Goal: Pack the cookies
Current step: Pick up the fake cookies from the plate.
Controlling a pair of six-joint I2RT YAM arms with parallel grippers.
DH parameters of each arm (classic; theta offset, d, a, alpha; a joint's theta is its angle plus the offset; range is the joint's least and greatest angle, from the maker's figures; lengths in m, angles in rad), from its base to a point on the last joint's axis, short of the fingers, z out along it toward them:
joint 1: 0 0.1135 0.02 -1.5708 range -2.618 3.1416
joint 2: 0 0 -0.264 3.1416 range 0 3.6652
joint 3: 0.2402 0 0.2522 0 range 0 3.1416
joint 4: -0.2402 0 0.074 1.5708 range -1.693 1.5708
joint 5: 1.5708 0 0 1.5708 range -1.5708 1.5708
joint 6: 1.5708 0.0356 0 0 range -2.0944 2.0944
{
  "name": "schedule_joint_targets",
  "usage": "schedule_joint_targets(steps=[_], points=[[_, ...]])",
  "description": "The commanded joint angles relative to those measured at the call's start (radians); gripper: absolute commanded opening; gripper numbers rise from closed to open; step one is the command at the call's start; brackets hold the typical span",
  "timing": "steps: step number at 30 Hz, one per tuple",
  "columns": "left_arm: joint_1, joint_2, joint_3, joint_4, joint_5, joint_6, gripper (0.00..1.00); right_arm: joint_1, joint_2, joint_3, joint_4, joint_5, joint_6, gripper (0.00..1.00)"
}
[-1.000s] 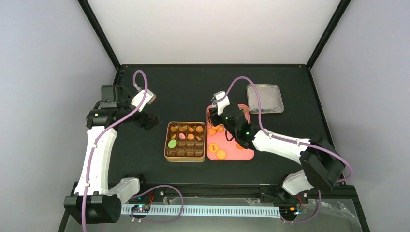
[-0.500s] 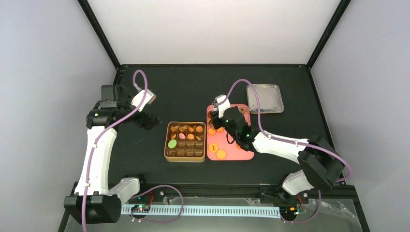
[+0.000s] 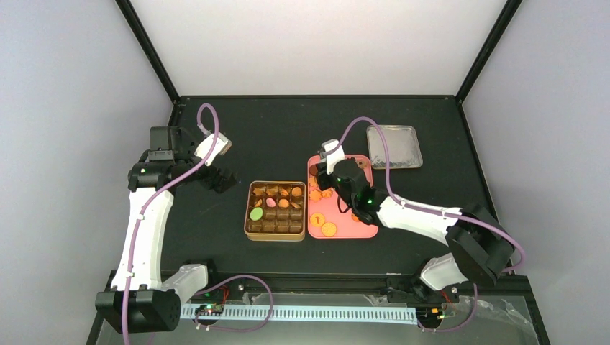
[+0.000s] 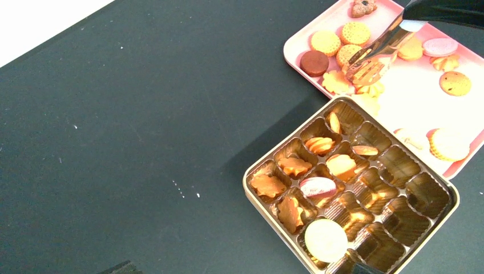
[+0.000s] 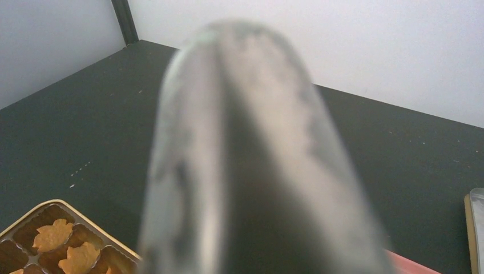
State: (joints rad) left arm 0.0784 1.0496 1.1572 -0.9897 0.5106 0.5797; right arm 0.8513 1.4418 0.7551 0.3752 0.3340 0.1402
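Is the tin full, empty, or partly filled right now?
Partly filled. Left wrist view: cookies sit in several compartments of the tin; the remaining compartments are bare.

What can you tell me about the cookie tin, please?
The tin is square and shallow, with a shiny gold rim and a brown fluted insert of sixteen compartments. It lies flat and lidless on the black table, close beside the pink tray. Cookies fill roughly half its compartments.

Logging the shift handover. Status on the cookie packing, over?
Left gripper: jaws open, idle left of tin. Right gripper: jaws shut on tongs, tips at cookies on tray. Tin partly filled. No obstruction seen.
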Motion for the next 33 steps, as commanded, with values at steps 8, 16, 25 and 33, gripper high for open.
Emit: schedule_joint_targets(steps=[8,16,25,33], points=[[0.007,0.005,0.036,-0.010,0.041,-0.009,0.99,-0.007,-0.050,0.033,-0.028,0.073,-0.034,0.01],[0.007,0.006,0.036,-0.011,0.057,-0.014,0.99,-0.045,-0.093,0.044,-0.048,0.021,-0.021,0.01],[0.006,0.004,0.039,-0.013,0.063,-0.011,0.98,-0.079,-0.095,0.017,-0.049,-0.005,0.012,0.01],[0.007,0.005,0.041,-0.012,0.076,-0.012,0.98,-0.085,-0.121,0.049,-0.085,0.007,-0.028,0.01]])
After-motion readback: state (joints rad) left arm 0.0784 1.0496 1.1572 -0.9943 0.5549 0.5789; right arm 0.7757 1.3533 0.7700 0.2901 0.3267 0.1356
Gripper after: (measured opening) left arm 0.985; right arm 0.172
